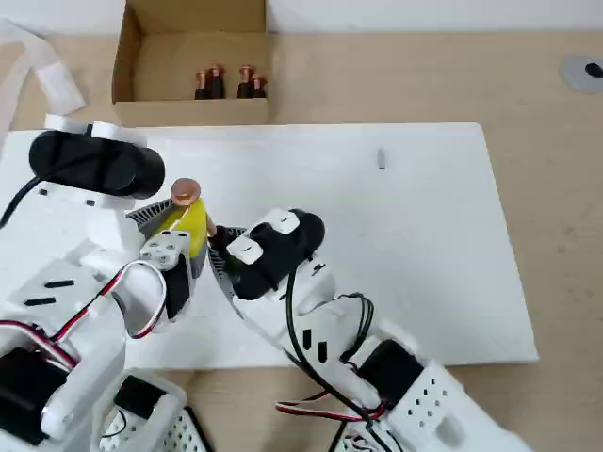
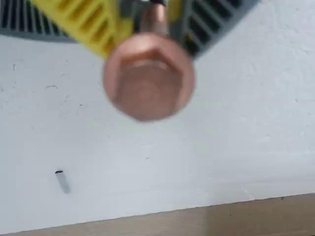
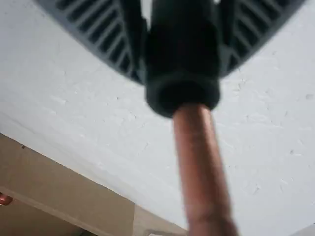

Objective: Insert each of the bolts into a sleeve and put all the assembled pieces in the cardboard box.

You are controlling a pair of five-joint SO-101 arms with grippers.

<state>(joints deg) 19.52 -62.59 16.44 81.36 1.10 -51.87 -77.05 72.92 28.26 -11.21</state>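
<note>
The left gripper (image 2: 150,12) is pinching the bolt (image 2: 147,78) over the near-left of the white mat (image 1: 424,235) while the right gripper (image 3: 182,29) is clamping the sleeve (image 3: 182,83) on its shank; insertion is seemingly proceeding, needing a straight axial push.

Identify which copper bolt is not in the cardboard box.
The copper bolt gripped by the left gripper over the white board; the four other bolts sit inside the cardboard box.
</note>
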